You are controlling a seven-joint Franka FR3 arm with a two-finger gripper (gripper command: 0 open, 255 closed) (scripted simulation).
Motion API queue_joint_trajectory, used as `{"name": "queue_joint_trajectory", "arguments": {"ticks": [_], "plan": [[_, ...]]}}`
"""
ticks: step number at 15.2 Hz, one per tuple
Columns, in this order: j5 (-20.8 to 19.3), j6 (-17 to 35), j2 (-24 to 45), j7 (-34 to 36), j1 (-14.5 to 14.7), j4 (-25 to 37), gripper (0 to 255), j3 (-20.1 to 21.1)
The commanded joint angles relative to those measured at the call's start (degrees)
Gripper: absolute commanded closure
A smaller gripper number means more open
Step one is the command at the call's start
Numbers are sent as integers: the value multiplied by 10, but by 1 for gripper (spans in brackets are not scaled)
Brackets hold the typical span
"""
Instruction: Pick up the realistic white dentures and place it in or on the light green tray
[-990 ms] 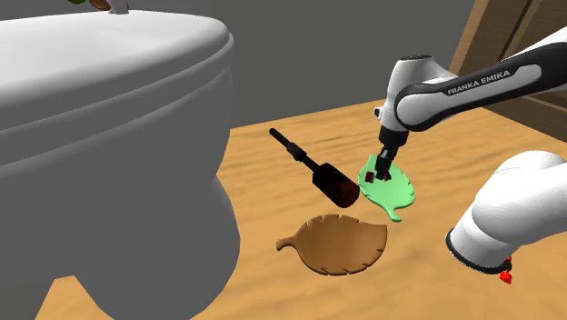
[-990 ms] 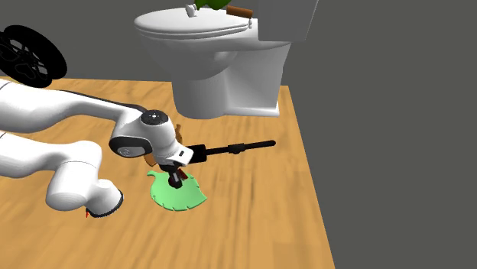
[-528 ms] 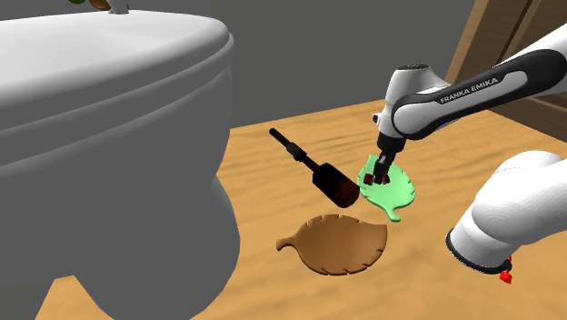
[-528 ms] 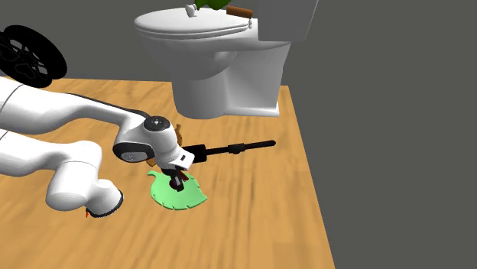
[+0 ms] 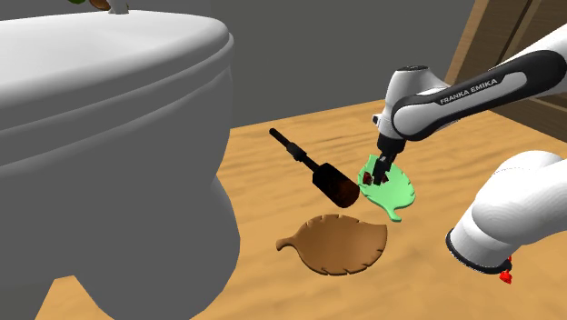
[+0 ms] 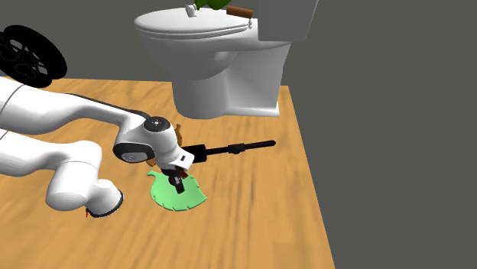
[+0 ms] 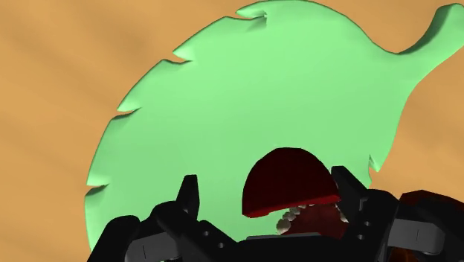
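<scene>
Down a touch since 1 s ago: the wrist and the all-black two-finger gripper [image 5: 374,177] have sunk closer to the light green leaf-shaped tray [image 5: 397,193]. Vs. 0.5 s ago, hardly any shift. Other things on the floor lie as before.

Wrist view:
- Fingers [image 7: 189,199] stand well apart; gripper [image 7: 266,180] clasps nothing.
- Dark red dentures with small whitish teeth [image 7: 290,182] sit between them over the green tray [image 7: 245,97] (gums read dark red, not white).
- They are hard by one finger, with a clear gap to the other. Whether the near finger touches, and whether they rest on the tray or hang just above it: can't tell.
- Tray edge is notched, with a stem curling off one end and wood-grain floor [image 7: 52,89] round it.

Shoulder view adds:
- Brown leaf-shaped tray [image 5: 338,244] just beside the green one, nearer the camera.
- Dark brown bulb-headed tool on a thin black rod [image 5: 318,173], lying at the green tray's left in this view.
- Big white toilet [image 5: 109,136] taking up the left.
- Dentures here are hidden among the fingertips.

Second ext. view adds:
- Gripper [image 6: 179,182] points down onto the green tray [image 6: 170,197].
- Rod tool [image 6: 229,149] stretches off to the right behind it.
- Toilet [image 6: 222,69] stands at the back, with green and brown bits [image 6: 222,8] on its lid.
- Black spoked reel [image 6: 30,53] at upper left.

Writing: "FRANKA EMIKA" [image 5: 468,86], white letters on the arm's dark band, shoulder view.
</scene>
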Motion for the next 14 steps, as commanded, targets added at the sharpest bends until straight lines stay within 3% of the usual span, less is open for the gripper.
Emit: {"name": "queue_joint_trajectory", "arguments": {"ticks": [1,2,6,14], "plan": [[0,0,0,0,0,0,0,0],[0,1,2,0,0,0,0,0],[-2,-101,-53,2,-4,48,0,3],[-2,-101,-53,2,-4,48,0,3]]}}
